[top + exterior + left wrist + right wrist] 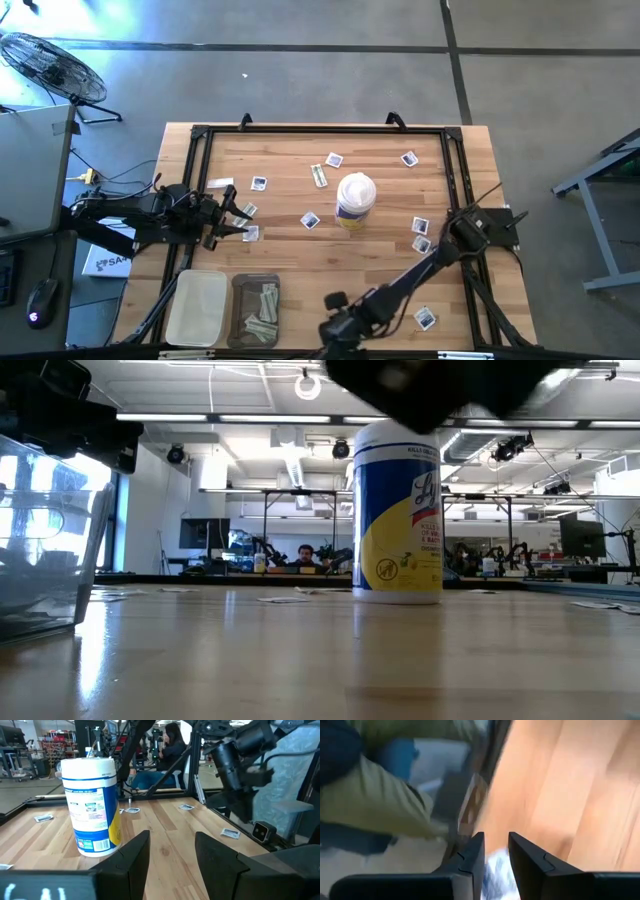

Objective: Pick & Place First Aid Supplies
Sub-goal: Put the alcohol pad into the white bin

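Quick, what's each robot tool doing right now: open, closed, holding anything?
Left tool: open, holding nothing.
Right tool: closed on a white-and-blue packet.

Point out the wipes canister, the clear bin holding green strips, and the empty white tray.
Wipes canister (356,190): high view, white lid.
Clear bin (237,310): high view, left rim.
White tray (197,305): high view, bare floor.

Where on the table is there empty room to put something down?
The biggest bare patch is the wood between the canister and the two trays, left of the right gripper. Another runs along the far edge between the packets. It is crowded around the left gripper and beside the right arm, where packets lie scattered.
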`<action>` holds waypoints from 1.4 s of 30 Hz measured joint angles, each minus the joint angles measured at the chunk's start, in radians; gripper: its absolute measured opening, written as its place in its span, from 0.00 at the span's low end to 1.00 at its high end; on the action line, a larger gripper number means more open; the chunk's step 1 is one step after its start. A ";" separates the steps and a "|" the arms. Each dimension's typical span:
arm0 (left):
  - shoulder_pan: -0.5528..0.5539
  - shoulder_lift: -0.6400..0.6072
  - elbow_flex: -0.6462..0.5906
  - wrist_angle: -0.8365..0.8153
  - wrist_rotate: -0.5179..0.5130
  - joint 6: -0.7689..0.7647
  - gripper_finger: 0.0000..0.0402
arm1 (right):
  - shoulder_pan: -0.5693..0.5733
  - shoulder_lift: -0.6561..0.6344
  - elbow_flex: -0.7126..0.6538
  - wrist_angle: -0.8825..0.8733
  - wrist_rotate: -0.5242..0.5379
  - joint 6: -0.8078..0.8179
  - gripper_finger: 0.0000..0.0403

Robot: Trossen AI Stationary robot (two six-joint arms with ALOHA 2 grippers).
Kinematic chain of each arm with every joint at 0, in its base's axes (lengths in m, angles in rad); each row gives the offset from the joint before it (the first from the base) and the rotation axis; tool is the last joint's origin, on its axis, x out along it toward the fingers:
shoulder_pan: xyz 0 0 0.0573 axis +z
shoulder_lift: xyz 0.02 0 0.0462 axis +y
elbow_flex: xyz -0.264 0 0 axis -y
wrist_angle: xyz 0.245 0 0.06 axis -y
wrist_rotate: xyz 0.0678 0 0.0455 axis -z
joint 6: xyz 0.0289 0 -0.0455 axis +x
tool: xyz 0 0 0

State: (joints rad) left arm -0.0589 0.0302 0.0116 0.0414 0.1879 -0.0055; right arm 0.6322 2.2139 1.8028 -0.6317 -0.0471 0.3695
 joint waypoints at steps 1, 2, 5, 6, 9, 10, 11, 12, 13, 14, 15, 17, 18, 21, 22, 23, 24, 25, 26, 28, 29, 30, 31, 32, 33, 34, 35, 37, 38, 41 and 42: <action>0.000 0.000 0.000 0.000 0.000 0.000 0.38 | 0.012 0.000 0.000 -0.033 0.013 0.023 0.21; 0.000 0.000 0.000 0.000 0.000 0.000 0.38 | 0.025 -0.001 0.000 -0.060 0.021 0.037 0.22; 0.000 0.000 0.000 0.000 0.000 0.000 0.38 | 0.055 -0.002 0.000 -0.117 0.051 0.057 0.25; 0.000 0.000 0.000 0.000 0.000 0.000 0.38 | 0.063 -0.002 0.000 -0.125 0.057 0.058 0.26; 0.000 0.000 0.000 0.000 0.001 0.000 0.38 | 0.082 -0.002 -0.001 -0.116 0.062 0.032 0.29; 0.000 0.000 0.000 0.001 0.000 0.002 0.38 | 0.089 -0.002 -0.001 -0.106 0.063 0.006 0.29; 0.000 0.000 0.000 0.003 0.000 0.004 0.38 | 0.096 -0.002 -0.001 -0.095 0.065 -0.020 0.29; 0.000 0.000 0.000 0.008 0.000 0.005 0.38 | 0.103 0.001 -0.001 -0.081 0.069 -0.044 0.29; 0.000 0.000 0.000 0.011 -0.007 0.006 0.38 | 0.110 0.005 -0.001 -0.066 0.085 -0.067 0.29; 0.000 0.000 0.000 0.012 -0.018 0.006 0.38 | 0.116 0.013 -0.001 -0.051 0.098 -0.085 0.29; 0.000 0.000 0.000 0.011 -0.032 0.006 0.38 | 0.118 0.021 -0.001 -0.038 0.102 -0.096 0.29; 0.000 0.000 0.000 0.010 -0.051 0.006 0.38 | 0.123 0.040 -0.001 -0.014 0.101 -0.108 0.30; 0.000 0.000 0.000 0.009 -0.061 0.007 0.38 | 0.123 0.046 -0.001 -0.006 0.098 -0.109 0.29; 0.000 0.000 0.000 0.009 -0.074 0.009 0.38 | 0.121 0.070 -0.001 -0.005 0.090 -0.109 0.29; 0.000 0.000 0.000 0.009 -0.075 0.009 0.38 | 0.120 0.079 -0.001 -0.005 0.091 -0.115 0.29; 0.000 0.000 0.000 0.009 -0.075 0.009 0.38 | 0.119 0.084 -0.002 -0.004 0.095 -0.122 0.29; 0.000 0.000 0.000 0.007 -0.075 0.009 0.38 | 0.119 0.090 -0.002 -0.003 0.103 -0.132 0.29; 0.000 0.000 0.000 0.008 -0.075 0.009 0.38 | 0.119 0.092 -0.002 0.002 0.105 -0.143 0.29; 0.000 0.000 0.000 0.008 -0.075 0.009 0.38 | 0.119 0.093 -0.002 0.004 0.103 -0.152 0.29; 0.000 0.000 0.000 0.013 -0.074 0.002 0.38 | 0.115 0.096 -0.002 -0.001 0.099 -0.161 0.29; 0.000 0.000 0.000 0.017 -0.069 -0.018 0.38 | 0.114 0.098 -0.002 -0.005 0.100 -0.161 0.29; 0.000 0.000 0.000 0.021 -0.060 -0.059 0.38 | 0.114 0.098 -0.002 -0.016 0.104 -0.161 0.29; 0.000 0.000 0.000 0.025 -0.044 -0.110 0.38 | 0.114 0.098 -0.001 -0.026 0.113 -0.162 0.29; 0.000 0.000 0.000 0.029 -0.037 -0.136 0.38 | 0.113 0.098 -0.001 -0.038 0.124 -0.162 0.29; 0.000 0.000 0.000 0.038 -0.034 -0.153 0.38 | 0.112 0.098 -0.001 -0.049 0.130 -0.161 0.29; 0.000 0.000 0.000 0.055 -0.034 -0.167 0.38 | 0.111 0.098 -0.001 -0.056 0.138 -0.162 0.29; 0.000 0.000 0.000 0.075 -0.033 -0.181 0.38 | 0.109 0.098 -0.001 -0.064 0.143 -0.161 0.28; 0.000 0.000 0.000 0.103 -0.035 -0.206 0.38 | 0.105 0.098 -0.001 -0.079 0.142 -0.161 0.26; 0.000 0.000 0.000 0.118 -0.040 -0.227 0.38 | 0.102 0.098 0.000 -0.088 0.141 -0.160 0.25; 0.000 0.000 0.000 0.144 -0.045 -0.312 0.38 | 0.095 0.098 0.001 -0.111 0.139 -0.156 0.21; 0.000 0.000 0.000 0.146 -0.045 -0.319 0.38 | 0.093 0.097 0.001 -0.119 0.139 -0.149 0.20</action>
State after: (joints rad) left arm -0.0593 0.0299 0.0116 0.1871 0.1425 -0.3241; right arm 0.7249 2.3112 1.8034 -0.7504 0.0921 0.2209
